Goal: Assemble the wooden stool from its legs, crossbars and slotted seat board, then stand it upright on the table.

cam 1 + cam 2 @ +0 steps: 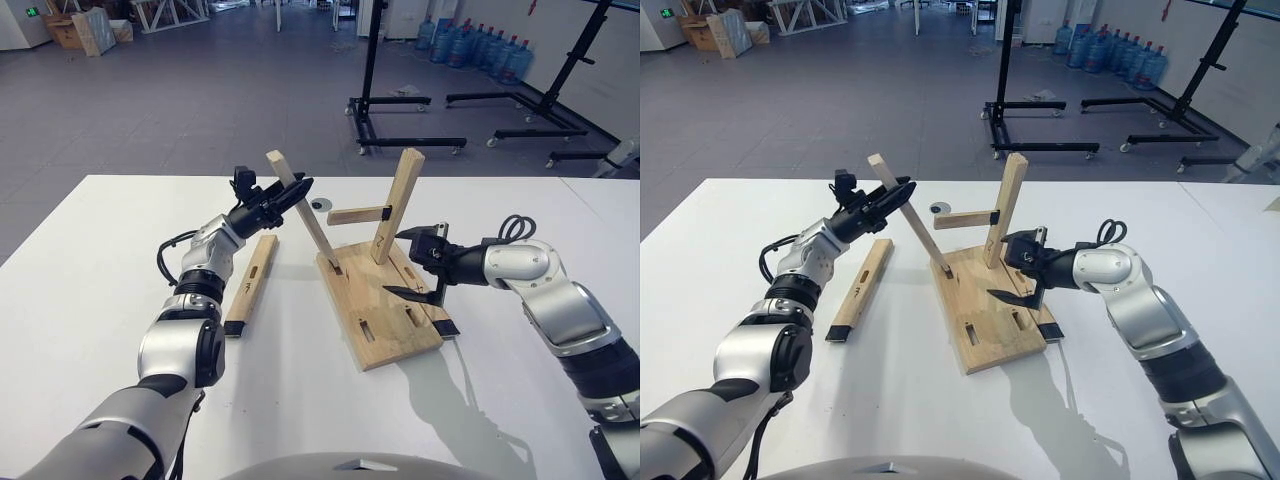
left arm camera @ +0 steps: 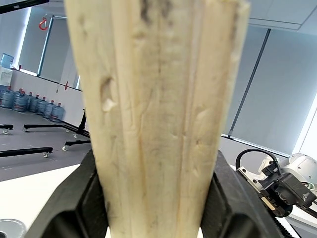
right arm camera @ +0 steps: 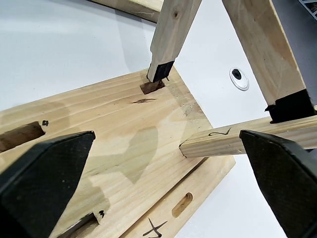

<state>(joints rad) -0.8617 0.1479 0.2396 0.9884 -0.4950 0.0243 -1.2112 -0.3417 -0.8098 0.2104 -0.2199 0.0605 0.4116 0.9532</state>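
Pencil marks first: a hand-drawn X sits beside an oval slot on a pale wooden leg (image 3: 208, 181) lying tight against the edge of the pale slotted wooden seat board (image 3: 114, 158). There's a squiggle on the standing pale wooden leg (image 3: 233, 139) near its foot, and a tiny mark by one board slot is too small to read.

Left arm is stretched forward over the white bench (image 1: 90, 300). The left pincer (image 1: 298, 190) is clamped on a long pale wooden leg (image 1: 305, 215) near its top, with the black fingers (image 2: 74, 198) pressed to either side of the grain. That leg slants down from the pincer to the board, and its black-banded foot meets the wood right at a dark slot. Seated or not, I cannot tell.

Right arm bends in from the side with the forearm low. The right pincer (image 1: 400, 263) is spread wide, holding nothing, hovering just over the board, which lies flat beneath it. Just beyond this pincer stands a second wooden leg (image 1: 398, 205), leaning slightly. The crossbar juts from a black band on it toward the left pincer's leg without touching.

Another loose leg (image 1: 250, 283) lies on the bench beside the left forearm
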